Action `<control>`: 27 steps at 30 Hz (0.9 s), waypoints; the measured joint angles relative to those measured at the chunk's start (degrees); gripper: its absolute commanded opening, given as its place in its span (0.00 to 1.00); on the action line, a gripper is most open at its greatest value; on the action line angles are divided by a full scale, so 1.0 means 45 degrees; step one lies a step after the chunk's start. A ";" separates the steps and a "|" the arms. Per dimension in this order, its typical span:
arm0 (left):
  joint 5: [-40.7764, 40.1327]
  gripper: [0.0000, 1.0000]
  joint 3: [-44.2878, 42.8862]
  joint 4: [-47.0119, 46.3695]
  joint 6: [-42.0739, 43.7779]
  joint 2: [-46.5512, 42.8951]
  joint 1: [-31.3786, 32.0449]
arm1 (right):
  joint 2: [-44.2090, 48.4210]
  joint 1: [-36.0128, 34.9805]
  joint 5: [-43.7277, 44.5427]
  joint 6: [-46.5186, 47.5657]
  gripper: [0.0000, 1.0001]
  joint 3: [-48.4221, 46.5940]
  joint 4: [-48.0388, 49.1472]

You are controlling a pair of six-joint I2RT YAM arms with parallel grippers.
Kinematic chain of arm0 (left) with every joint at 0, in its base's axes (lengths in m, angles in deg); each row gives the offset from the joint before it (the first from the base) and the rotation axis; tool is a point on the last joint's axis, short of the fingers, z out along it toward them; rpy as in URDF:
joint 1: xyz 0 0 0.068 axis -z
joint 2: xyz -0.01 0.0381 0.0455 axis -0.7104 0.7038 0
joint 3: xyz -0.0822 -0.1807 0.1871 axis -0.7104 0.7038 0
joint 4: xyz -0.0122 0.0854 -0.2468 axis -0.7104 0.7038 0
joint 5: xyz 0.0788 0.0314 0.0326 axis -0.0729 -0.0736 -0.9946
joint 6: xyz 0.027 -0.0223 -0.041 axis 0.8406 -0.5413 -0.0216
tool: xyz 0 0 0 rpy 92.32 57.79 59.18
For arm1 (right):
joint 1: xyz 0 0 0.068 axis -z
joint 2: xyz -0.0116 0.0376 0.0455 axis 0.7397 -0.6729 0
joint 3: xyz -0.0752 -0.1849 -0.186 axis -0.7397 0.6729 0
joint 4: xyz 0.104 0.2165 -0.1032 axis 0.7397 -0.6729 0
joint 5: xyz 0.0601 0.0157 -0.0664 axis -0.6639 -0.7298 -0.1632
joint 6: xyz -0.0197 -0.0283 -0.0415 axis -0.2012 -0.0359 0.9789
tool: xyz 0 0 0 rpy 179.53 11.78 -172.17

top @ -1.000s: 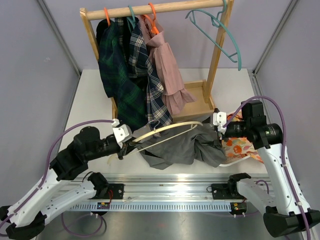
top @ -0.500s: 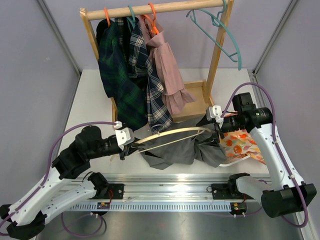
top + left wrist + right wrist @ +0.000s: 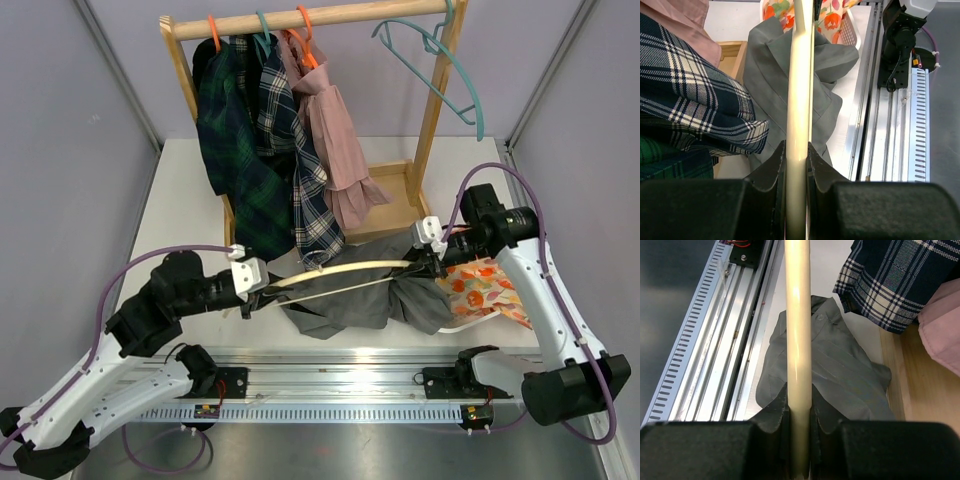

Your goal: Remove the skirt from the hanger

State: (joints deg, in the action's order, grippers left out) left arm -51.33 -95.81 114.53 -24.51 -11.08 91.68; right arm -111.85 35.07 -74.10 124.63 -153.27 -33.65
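No legible text, label, brand, number or sign in any view. Small circuit board (image 3: 208, 410) on the front rail (image 3: 330, 412): markings too small to read.
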 measured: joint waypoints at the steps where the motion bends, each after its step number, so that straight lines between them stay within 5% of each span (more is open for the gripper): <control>1: 0.0010 0.12 0.0000 -0.0019 0.0000 0.0000 0.0000 | 0.0112 0.0000 0.0005 -0.0126 0.00 0.0005 0.0000; 2: 0.0010 0.39 0.0000 -0.0044 -0.0010 -0.0044 0.0000 | 0.0345 0.0000 0.0039 -0.0379 0.00 0.0044 0.0058; 6: -0.0559 0.99 0.0000 -0.0588 -0.0287 -0.0500 -0.0005 | 0.1336 -0.0024 0.0068 -0.1545 0.00 0.0306 0.0588; 14: -0.2924 0.99 -0.0291 -0.1263 -0.1428 -0.2793 -0.0015 | 0.4046 -0.0015 0.0136 -0.6839 0.00 0.1180 0.4104; 19: -0.5547 0.99 -0.1345 -0.1020 -0.2166 -0.3774 -0.0015 | 0.6159 -0.0015 0.1214 -1.0948 0.00 0.1661 0.7558; 27: -0.8816 0.99 -0.2045 -0.0894 -0.3439 -0.4386 -0.0015 | 0.6844 -0.0015 0.3784 -1.5912 0.00 0.1851 1.2021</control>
State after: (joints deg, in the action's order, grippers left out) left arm -91.00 -105.01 110.51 -39.99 -30.82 91.62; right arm -81.05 35.00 -57.07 53.03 -144.94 20.45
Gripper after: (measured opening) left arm 0.987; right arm 0.187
